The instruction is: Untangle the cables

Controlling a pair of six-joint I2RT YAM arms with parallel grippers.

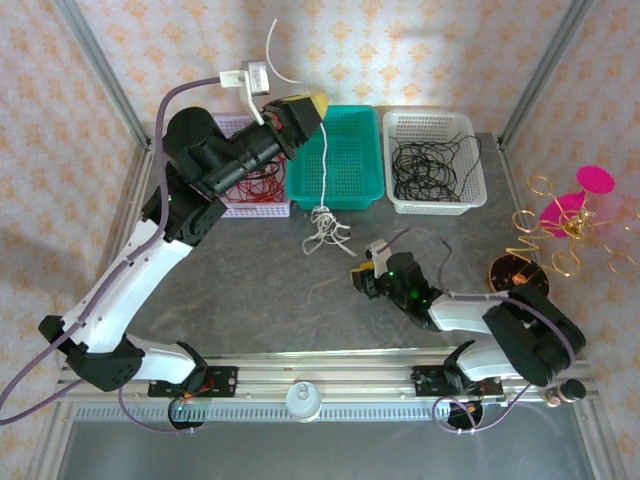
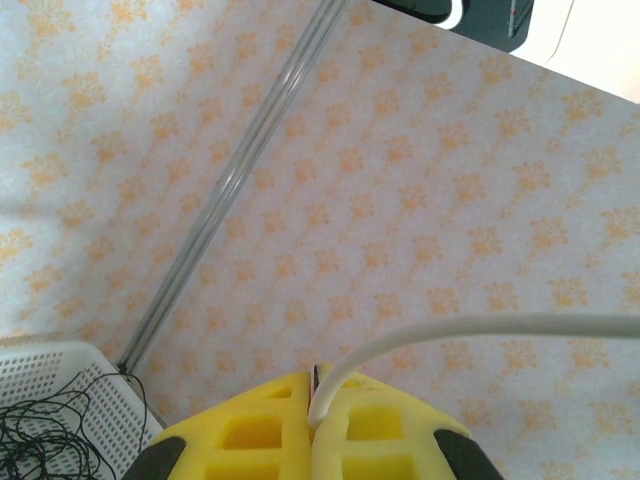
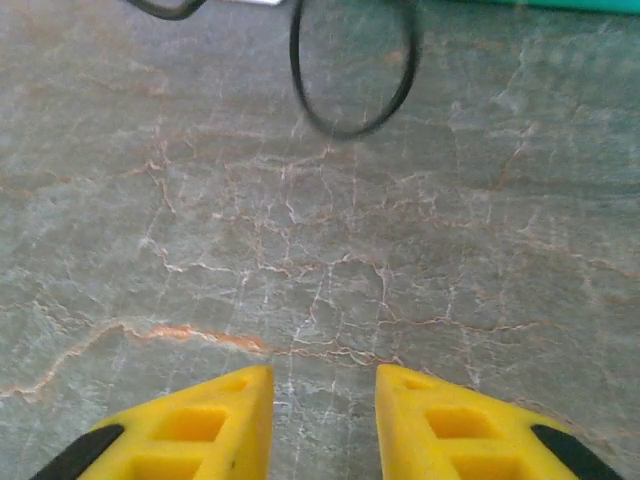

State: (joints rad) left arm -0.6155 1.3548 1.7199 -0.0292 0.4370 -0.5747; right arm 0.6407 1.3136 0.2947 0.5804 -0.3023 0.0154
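Observation:
My left gripper (image 1: 303,110) is raised above the far baskets, shut on a white cable (image 1: 323,170). The cable hangs straight down to a small white tangle (image 1: 326,233) on the table. In the left wrist view the yellow fingers (image 2: 250,430) pinch that white cable (image 2: 420,335), which curves off to the right. Red cables (image 1: 258,186) lie in the far left basket and black cables (image 1: 432,160) in the white basket. My right gripper (image 1: 358,278) sits low over the table, right of the tangle. It stands open (image 3: 323,378) with nothing between its fingers. A blurred black loop (image 3: 352,90) lies ahead of it.
A green basket (image 1: 345,190) stands at the back between the red-cable basket (image 1: 232,125) and the white basket (image 1: 470,200). A gold wire ornament with a pink top (image 1: 565,215) stands at the far right. Metal frame posts (image 1: 100,75) border the cell.

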